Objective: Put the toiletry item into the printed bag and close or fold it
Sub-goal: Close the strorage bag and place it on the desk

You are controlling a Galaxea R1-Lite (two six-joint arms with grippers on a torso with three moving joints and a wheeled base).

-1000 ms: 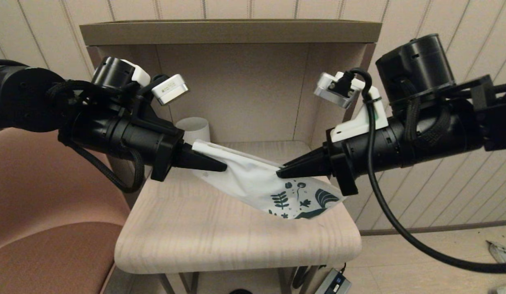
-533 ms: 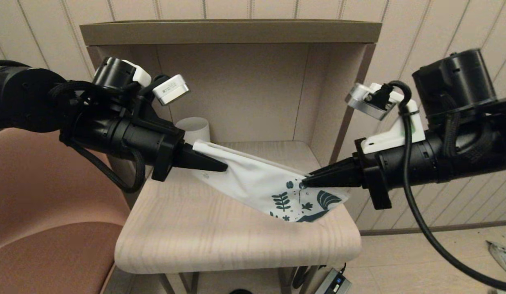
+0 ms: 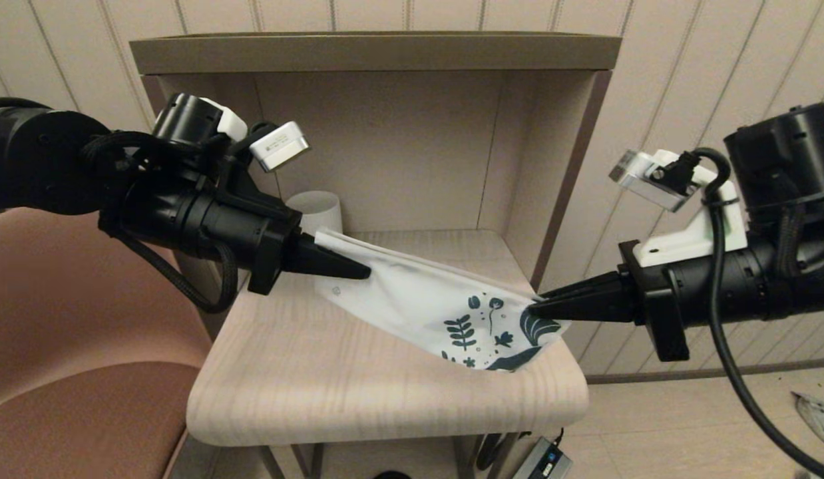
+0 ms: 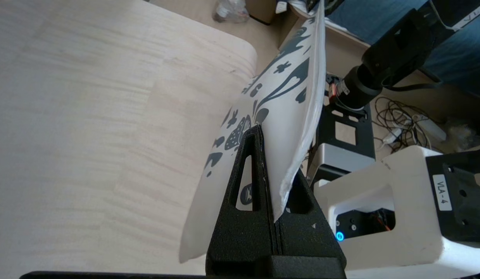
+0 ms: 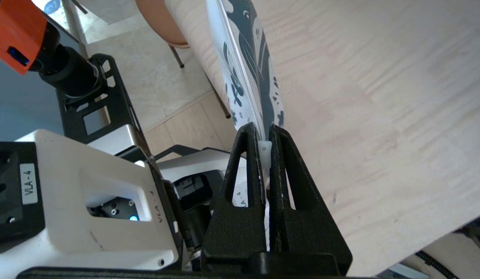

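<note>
The printed bag [image 3: 418,303] hangs stretched between both grippers above the light wood table [image 3: 359,392]. My left gripper [image 3: 365,271] is shut on its plain white end. At the leaf-printed end, my right gripper [image 3: 535,309] is shut on the small white slider [image 5: 265,151] on the bag's top edge. In the left wrist view the bag [image 4: 286,89] runs edge-on away from the left gripper [image 4: 269,155]. The right wrist view shows the bag [image 5: 247,77] running ahead of the right gripper [image 5: 264,130]. The toiletry item shows in no view.
A white ribbed mug [image 3: 317,207] stands at the back left of the table, behind the left gripper. The table sits in a three-walled alcove with a top board [image 3: 375,50]. A pink chair [image 3: 66,372] is at the left. The table's right edge lies under the right gripper.
My right gripper has slid to the right along the bag's top edge, from its middle to the printed end. The left gripper has held still on the plain end.
</note>
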